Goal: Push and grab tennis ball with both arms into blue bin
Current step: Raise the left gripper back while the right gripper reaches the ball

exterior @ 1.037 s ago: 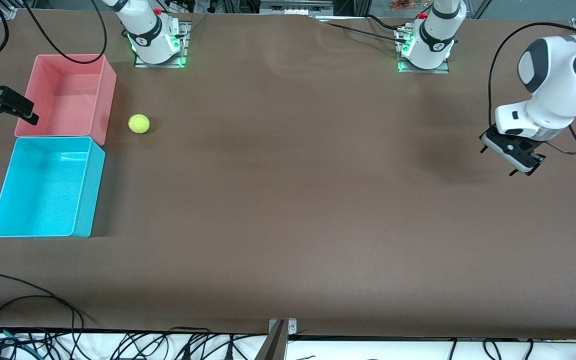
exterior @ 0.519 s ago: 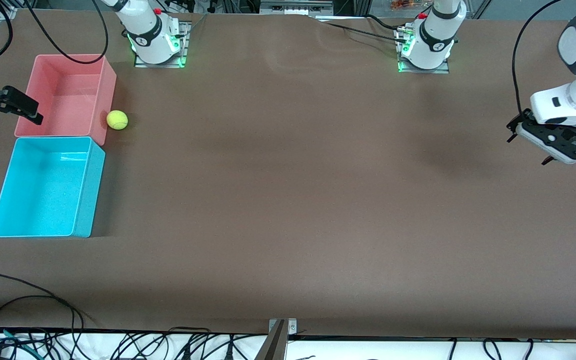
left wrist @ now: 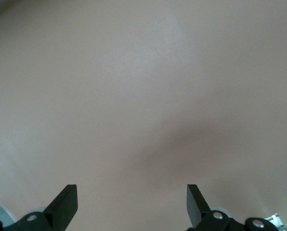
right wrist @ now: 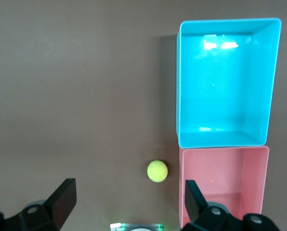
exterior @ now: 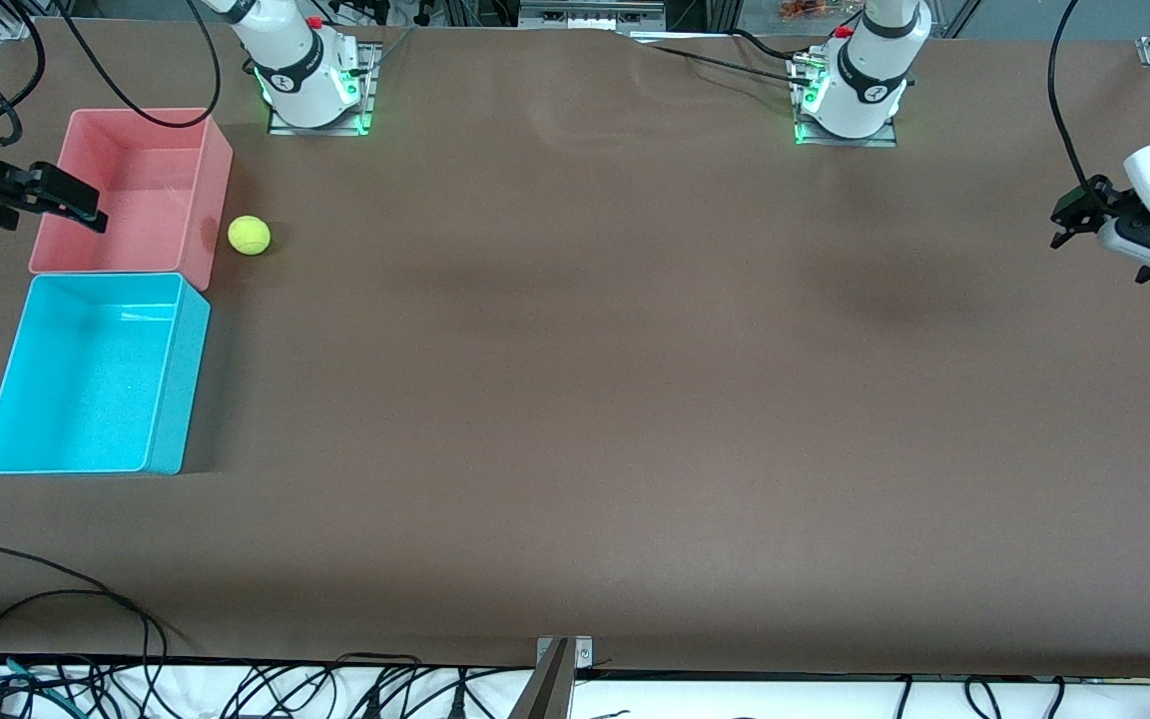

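Note:
The yellow-green tennis ball (exterior: 249,235) (right wrist: 157,171) lies on the brown table, a small gap from the pink bin's wall. The empty blue bin (exterior: 181,389) (right wrist: 220,137) stands against the pink bin, nearer to the front camera. My right gripper (exterior: 76,205) (right wrist: 129,207) hangs open and empty over the pink bin's outer edge, at the right arm's end of the table. My left gripper (exterior: 1102,258) (left wrist: 132,207) is open and empty above bare table at the left arm's end.
The empty pink bin (exterior: 216,150) (right wrist: 225,149) stands beside the ball. Both arm bases (exterior: 315,90) (exterior: 850,100) glow green at the table's back edge. Black cables (exterior: 56,599) trail along the front edge near a metal bracket (exterior: 560,659).
The ball rolled up to the pink bin's wall, then came back a little. My left gripper withdrew toward its end of the table. My right gripper shifted slightly over the pink bin's edge.

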Action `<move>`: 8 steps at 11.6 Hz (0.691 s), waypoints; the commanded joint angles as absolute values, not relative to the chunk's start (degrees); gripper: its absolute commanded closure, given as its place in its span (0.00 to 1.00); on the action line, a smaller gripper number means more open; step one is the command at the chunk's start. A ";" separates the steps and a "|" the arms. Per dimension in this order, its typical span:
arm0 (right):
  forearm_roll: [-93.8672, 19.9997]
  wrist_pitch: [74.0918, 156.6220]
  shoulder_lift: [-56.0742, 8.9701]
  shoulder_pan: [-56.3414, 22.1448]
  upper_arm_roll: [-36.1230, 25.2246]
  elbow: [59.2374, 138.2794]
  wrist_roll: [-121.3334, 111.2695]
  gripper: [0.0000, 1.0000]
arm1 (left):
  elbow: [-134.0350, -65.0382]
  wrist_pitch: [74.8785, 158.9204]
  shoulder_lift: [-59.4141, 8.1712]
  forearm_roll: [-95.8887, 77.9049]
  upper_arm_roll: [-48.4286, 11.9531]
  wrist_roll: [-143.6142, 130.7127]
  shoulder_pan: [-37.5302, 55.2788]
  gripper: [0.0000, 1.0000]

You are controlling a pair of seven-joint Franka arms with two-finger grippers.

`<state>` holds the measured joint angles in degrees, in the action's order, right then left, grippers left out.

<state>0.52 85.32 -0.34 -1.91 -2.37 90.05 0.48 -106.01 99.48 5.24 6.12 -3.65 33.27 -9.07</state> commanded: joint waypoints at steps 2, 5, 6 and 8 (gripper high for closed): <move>1.06 83.76 0.17 -2.37 -0.79 95.60 0.26 0.00 | -99.33 91.77 5.27 7.03 -4.66 25.94 -7.65 0.00; 1.23 91.02 4.99 -2.37 -0.62 108.49 1.05 0.00 | -94.23 84.66 5.27 6.94 -4.31 24.35 -7.47 0.00; 1.32 94.01 7.36 -2.37 -0.35 114.11 1.05 0.00 | -93.35 83.16 5.27 6.94 -4.39 23.74 -7.56 0.00; 1.41 101.74 11.76 -2.29 -0.35 126.41 1.14 0.00 | -92.11 80.96 5.36 4.42 -5.27 22.77 -7.56 0.00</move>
